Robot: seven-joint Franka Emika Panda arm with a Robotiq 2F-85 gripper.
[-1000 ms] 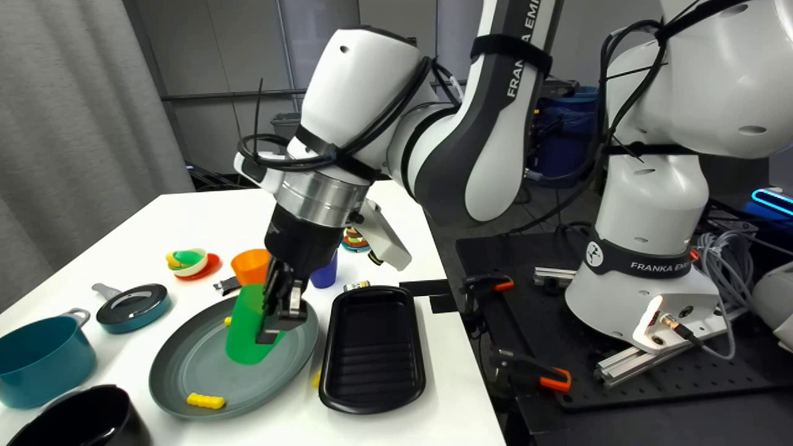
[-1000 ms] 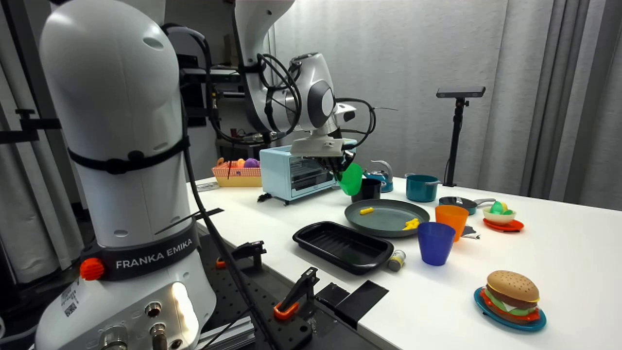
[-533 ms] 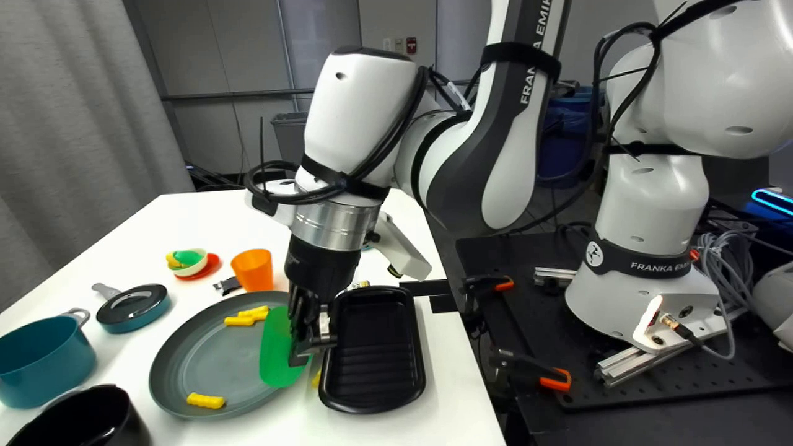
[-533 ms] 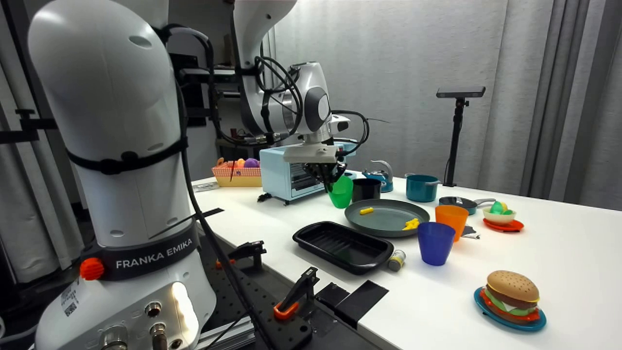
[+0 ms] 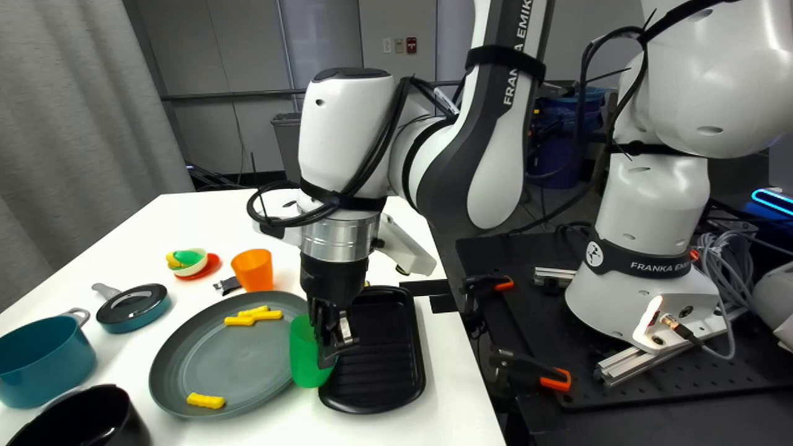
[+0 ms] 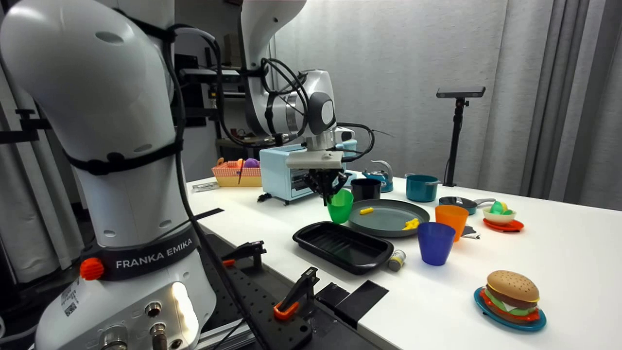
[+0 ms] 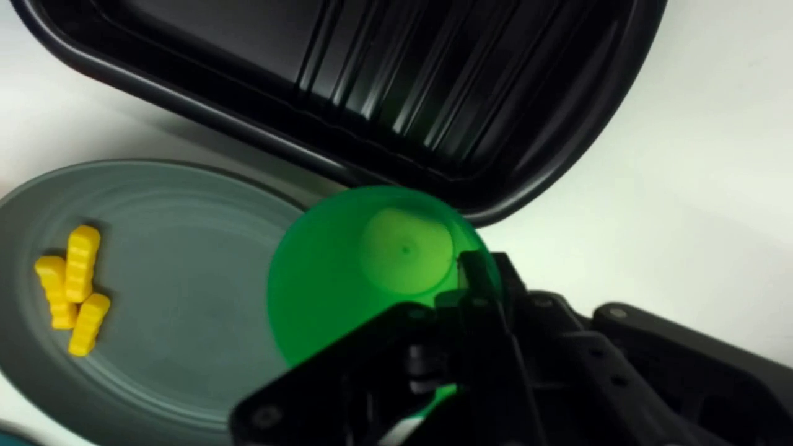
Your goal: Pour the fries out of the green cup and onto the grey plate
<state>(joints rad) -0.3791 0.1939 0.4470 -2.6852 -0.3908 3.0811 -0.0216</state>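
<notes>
My gripper is shut on the wall of the green cup, one finger inside and one outside, as the wrist view shows at the fingertips. The cup is close to upright, between the grey plate and the black tray. I cannot tell whether it touches the table. In the wrist view the cup shows a bare bottom, with no fries visible in it. Three yellow fries lie together on the plate's far part. Another fry lies near its opposite rim. Both groups also show in an exterior view.
The black tray stands close beside the plate. An orange cup, a small pan, a teal pot and a black pot stand around the plate. A blue cup and a toy oven show too.
The cup has turned from tilted over the plate to nearly upright, moving off the plate toward the tray and lower. A yellow bit by the tray's edge is now hidden.
</notes>
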